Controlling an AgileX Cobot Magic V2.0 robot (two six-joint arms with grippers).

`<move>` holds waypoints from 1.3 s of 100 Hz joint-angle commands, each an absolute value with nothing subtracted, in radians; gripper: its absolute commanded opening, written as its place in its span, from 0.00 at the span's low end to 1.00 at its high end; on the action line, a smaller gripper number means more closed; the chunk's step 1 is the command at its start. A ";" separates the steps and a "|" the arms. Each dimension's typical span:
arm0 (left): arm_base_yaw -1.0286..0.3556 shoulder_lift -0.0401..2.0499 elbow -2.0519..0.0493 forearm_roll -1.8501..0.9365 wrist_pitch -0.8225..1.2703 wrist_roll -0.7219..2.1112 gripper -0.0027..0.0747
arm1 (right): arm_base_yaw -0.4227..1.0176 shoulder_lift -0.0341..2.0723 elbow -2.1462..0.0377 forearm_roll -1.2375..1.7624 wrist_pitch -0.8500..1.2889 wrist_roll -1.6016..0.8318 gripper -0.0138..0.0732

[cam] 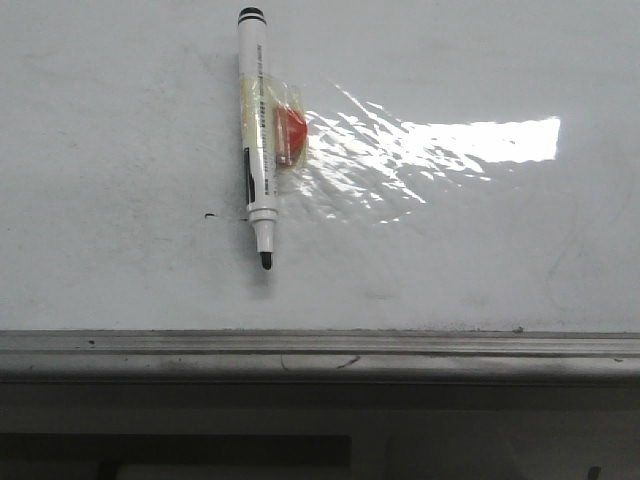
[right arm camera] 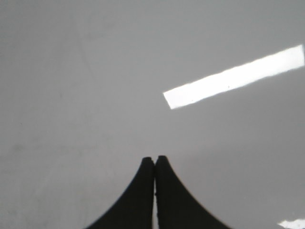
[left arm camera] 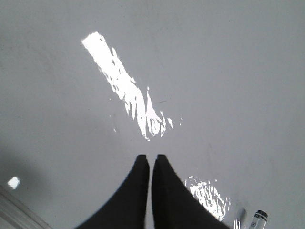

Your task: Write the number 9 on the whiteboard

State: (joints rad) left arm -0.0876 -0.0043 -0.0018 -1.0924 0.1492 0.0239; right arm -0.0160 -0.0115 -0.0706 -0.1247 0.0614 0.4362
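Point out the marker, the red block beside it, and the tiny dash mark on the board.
marker [cam: 258, 120], front view, middle of barrel.
red block [cam: 291, 135], front view, its face.
dash mark [cam: 209, 215], front view, the stroke.

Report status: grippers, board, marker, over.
Left gripper shut, empty. Right gripper shut, empty. Whiteboard shows no 9, only a tiny dash. Marker uncapped, lying on board beside crinkled tape; neither gripper on it.

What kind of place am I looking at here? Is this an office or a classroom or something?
Hard to say which room. It looks like a writing-practice setup: a big glossy whiteboard fills the view, a grey ledge runs along its bottom edge, and an uncapped marker lies on it, taped to a small red piece.
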 commanded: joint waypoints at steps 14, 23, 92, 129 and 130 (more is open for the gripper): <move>-0.093 0.060 -0.186 -0.877 0.282 0.148 0.01 | -0.018 0.114 -0.374 -0.118 0.434 0.344 0.09; -0.093 0.170 -0.305 -0.727 0.385 0.266 0.01 | -0.018 0.211 -0.491 -0.118 0.546 0.248 0.13; -0.466 0.864 -0.561 -1.102 0.448 0.678 0.56 | 0.099 0.452 -0.645 -0.048 0.632 0.173 0.53; -0.838 1.086 -0.600 -1.189 0.036 0.678 0.56 | 0.099 0.452 -0.645 -0.046 0.632 0.173 0.53; -0.843 1.089 -0.603 -1.195 0.028 0.678 0.56 | 0.099 0.452 -0.645 -0.046 0.632 0.173 0.53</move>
